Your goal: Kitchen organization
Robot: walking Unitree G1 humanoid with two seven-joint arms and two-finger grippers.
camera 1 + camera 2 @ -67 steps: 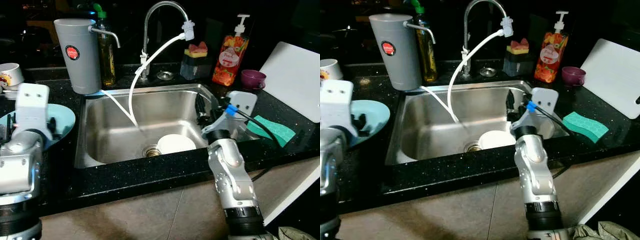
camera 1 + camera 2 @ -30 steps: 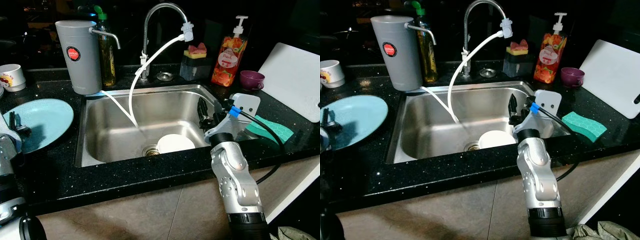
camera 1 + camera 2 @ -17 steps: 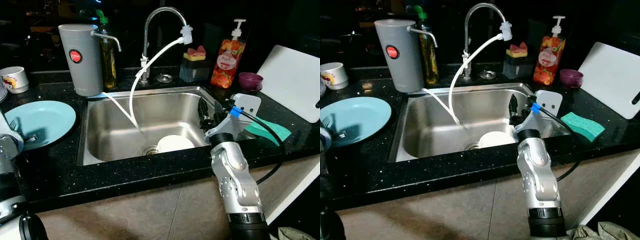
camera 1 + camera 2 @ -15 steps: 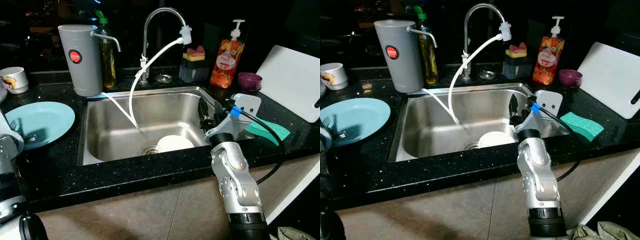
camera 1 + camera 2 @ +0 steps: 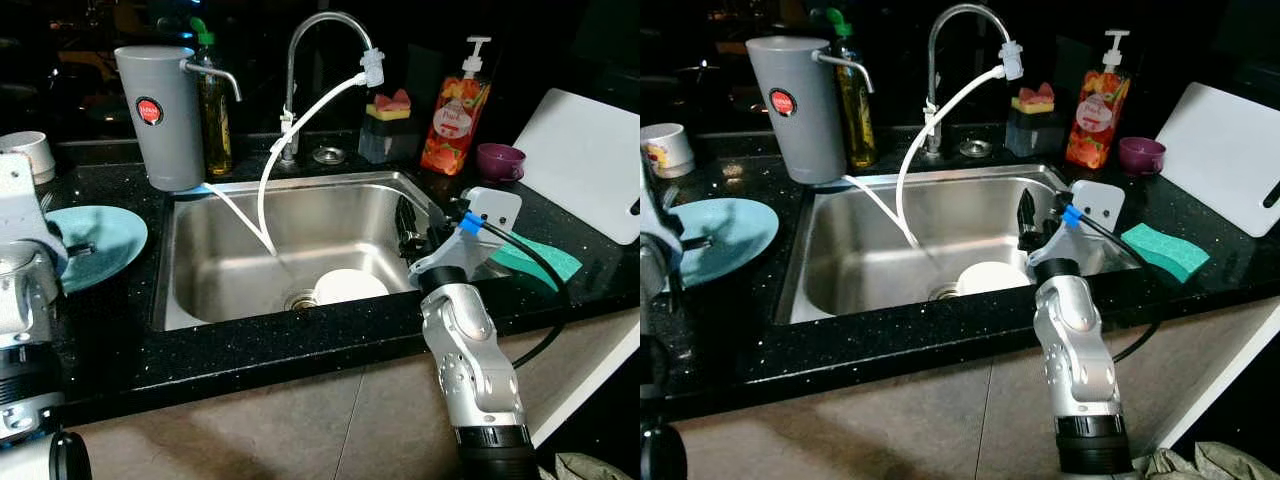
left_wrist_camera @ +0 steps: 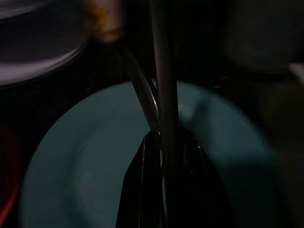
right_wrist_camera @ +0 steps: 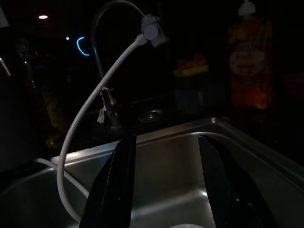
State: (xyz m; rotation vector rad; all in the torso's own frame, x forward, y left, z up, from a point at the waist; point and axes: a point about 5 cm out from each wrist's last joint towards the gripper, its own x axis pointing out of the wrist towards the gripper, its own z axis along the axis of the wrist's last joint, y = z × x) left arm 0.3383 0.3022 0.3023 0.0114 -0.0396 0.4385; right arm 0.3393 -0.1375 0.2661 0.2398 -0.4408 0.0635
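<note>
Left gripper (image 6: 159, 142), far left of frame, clamped on fork (image 6: 164, 85) above teal plate (image 6: 85, 161); right gripper (image 7: 166, 142) spread over sink (image 7: 161, 156).

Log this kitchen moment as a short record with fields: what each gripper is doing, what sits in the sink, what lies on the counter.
left gripper: over the teal plate, jaws shut on a thin metal utensil
right gripper: jaws open, above the sink's right side
in sink: white bowl, white hose from the faucet
counter right: green sponge, white cutting board, purple cup
</note>
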